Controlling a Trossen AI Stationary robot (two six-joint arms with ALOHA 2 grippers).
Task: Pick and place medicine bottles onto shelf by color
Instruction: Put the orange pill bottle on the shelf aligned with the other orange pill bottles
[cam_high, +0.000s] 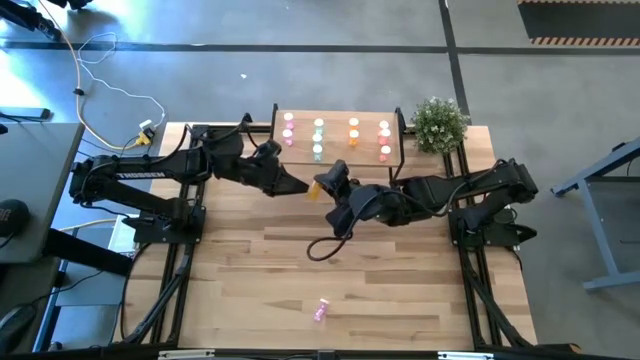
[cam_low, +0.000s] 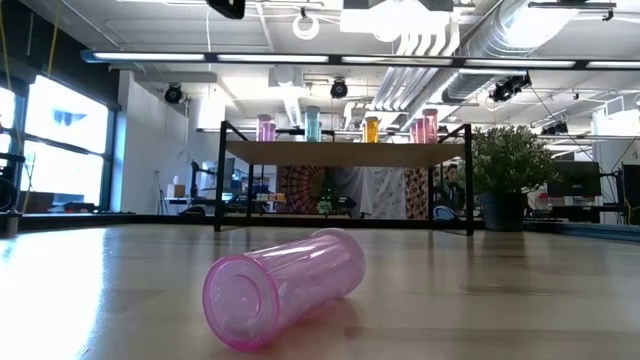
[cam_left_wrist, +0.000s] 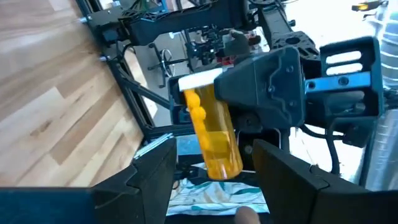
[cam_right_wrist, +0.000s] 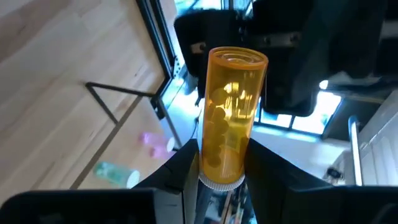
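Orange bottle (cam_right_wrist: 229, 115) held aloft before shelf (cam_high: 338, 117), pink bottle (cam_low: 283, 286) lying sideways on near tabletop, others upright on shelf

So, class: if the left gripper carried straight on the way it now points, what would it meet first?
Most likely the orange bottle held by the right gripper: it lies between the open fingers of the left gripper, with the right arm's body right behind. Depth is unclear.
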